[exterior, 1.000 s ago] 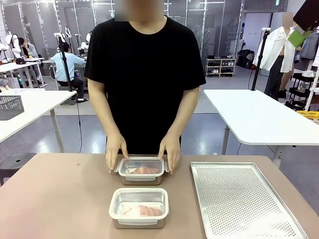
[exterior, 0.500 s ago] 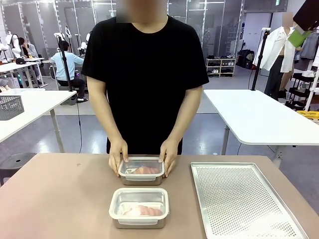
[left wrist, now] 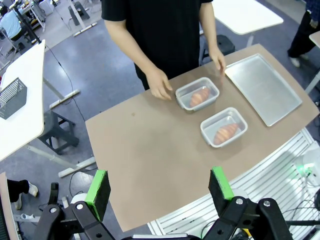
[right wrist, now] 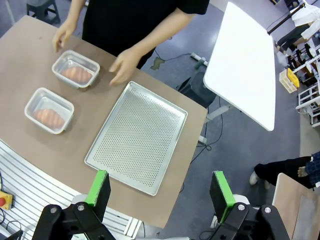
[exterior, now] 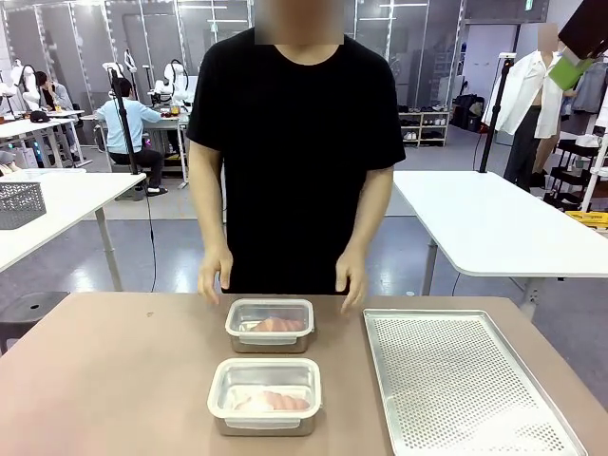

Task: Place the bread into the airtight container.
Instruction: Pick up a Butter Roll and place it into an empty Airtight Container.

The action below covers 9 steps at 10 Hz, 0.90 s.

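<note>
Two clear airtight containers sit on the brown table, each with a golden-brown bread piece inside. The far container (exterior: 270, 325) (left wrist: 197, 93) (right wrist: 75, 69) carries a lid over its bread (exterior: 275, 325). The near container (exterior: 265, 394) (left wrist: 224, 127) (right wrist: 49, 110) holds the other bread (exterior: 274, 402) (left wrist: 225, 133) (right wrist: 48, 117). The person's hands (exterior: 215, 274) hover just above the table behind the far container, apart from it. My left gripper (left wrist: 159, 186) is open high above the table. My right gripper (right wrist: 160, 191) is open, also high up, with nothing between its fingers.
A perforated metal tray (exterior: 456, 380) (right wrist: 137, 135) (left wrist: 262, 87) lies bare on the right of the table. White tables (exterior: 494, 218) stand behind the person. The left half of the brown table (exterior: 104, 380) is free.
The person's hands have let go of the far container's lid and pulled back toward the body. The person has straightened up. Both containers stay in place.
</note>
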### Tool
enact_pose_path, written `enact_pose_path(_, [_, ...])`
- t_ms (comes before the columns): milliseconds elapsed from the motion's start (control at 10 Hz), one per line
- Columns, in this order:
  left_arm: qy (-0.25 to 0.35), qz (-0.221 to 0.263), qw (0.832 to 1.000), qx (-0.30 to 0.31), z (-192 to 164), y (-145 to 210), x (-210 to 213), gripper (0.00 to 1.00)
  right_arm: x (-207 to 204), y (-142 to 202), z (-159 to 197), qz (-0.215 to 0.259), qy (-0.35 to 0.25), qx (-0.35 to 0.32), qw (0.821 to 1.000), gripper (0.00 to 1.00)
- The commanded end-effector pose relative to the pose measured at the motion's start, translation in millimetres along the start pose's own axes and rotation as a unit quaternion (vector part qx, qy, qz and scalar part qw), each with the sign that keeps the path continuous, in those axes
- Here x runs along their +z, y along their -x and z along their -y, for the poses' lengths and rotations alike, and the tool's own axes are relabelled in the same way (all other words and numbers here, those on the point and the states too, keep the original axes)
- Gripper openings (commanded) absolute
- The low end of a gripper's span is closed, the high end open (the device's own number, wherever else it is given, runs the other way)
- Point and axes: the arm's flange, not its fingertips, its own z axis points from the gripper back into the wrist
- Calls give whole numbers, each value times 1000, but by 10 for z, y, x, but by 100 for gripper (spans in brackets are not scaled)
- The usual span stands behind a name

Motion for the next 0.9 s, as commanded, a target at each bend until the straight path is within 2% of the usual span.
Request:
enact_pose_path(0, [-2, 5, 1000, -2, 29, 14, 61, 100, 1, 3, 14, -2, 4, -3, 1000, 100])
enact_pose_path(800, [-2, 5, 1000, -2, 29, 14, 61, 100, 1, 3, 14, -2, 4, -3, 1000, 100])
